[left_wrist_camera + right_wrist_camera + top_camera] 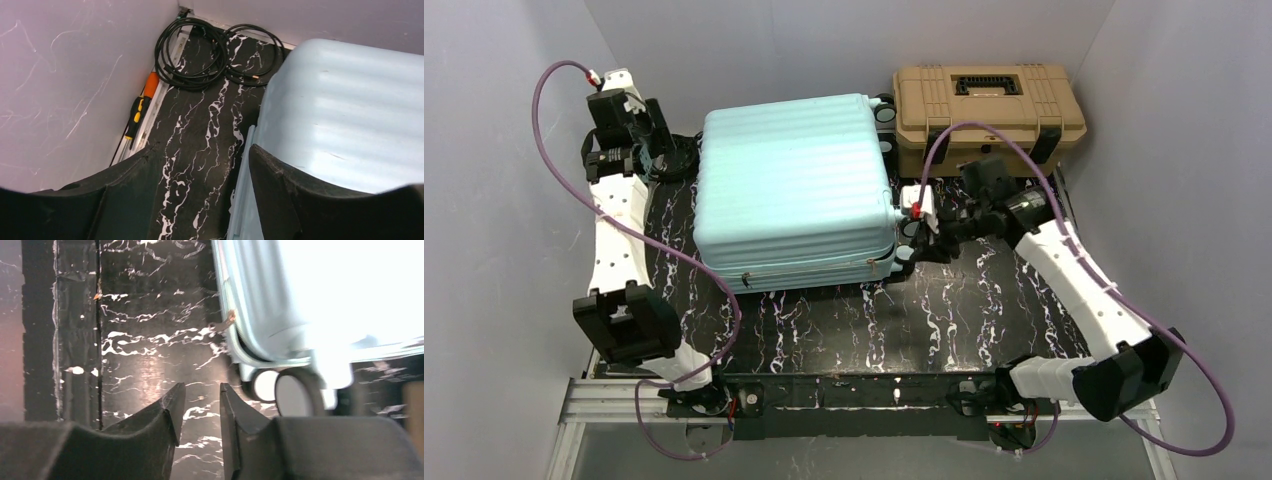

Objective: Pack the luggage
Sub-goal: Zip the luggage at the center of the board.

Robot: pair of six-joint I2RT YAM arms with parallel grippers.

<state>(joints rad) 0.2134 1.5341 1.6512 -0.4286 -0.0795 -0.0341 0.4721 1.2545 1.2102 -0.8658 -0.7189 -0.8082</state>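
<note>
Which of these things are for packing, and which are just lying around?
For the job:
- luggage, closed

Just lying about:
- tan toolbox
- black cables
- screwdrivers

From my station I count one luggage point(794, 190), one tan toolbox point(989, 105), two coils of black cable point(192, 55), two screwdrivers, plus my two arms point(614, 215).
</note>
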